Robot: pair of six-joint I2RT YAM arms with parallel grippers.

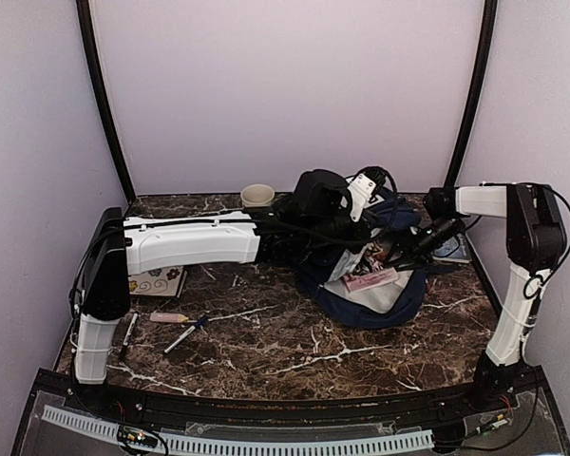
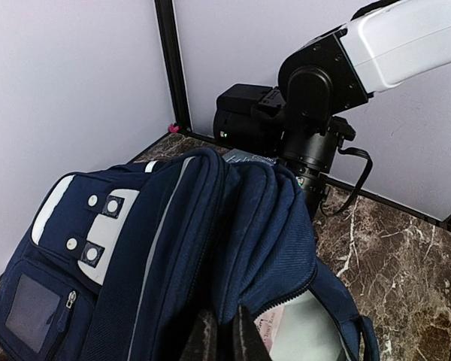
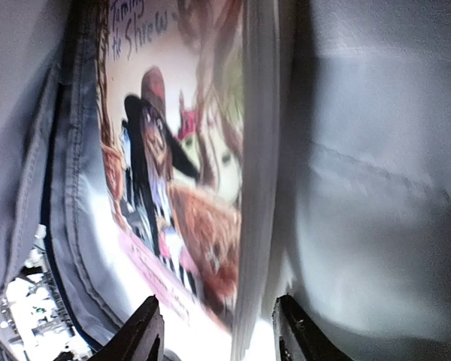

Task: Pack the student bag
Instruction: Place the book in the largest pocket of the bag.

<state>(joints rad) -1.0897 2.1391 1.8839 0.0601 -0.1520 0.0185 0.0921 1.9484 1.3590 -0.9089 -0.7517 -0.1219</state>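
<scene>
Two end effectors | left [image 2: 225, 340] clenches fabric student bag [image 2: 165, 248] | right [image 3: 219, 335] released astride glossy book [image 3: 188, 180]

Worktop [image 1: 266, 347]: dark brown marble-pattern surface with white veining.
Walls [image 1: 285, 85]: plain pale lilac-grey panels at the rear and both sides.
Frame poles [image 1: 103, 104]: black, curved, at the rear corners.
Light: soft, even.

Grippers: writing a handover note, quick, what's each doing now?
Left gripper: shut on the student bag's opening edge.
Right gripper: open, the book between its fingers.
</scene>
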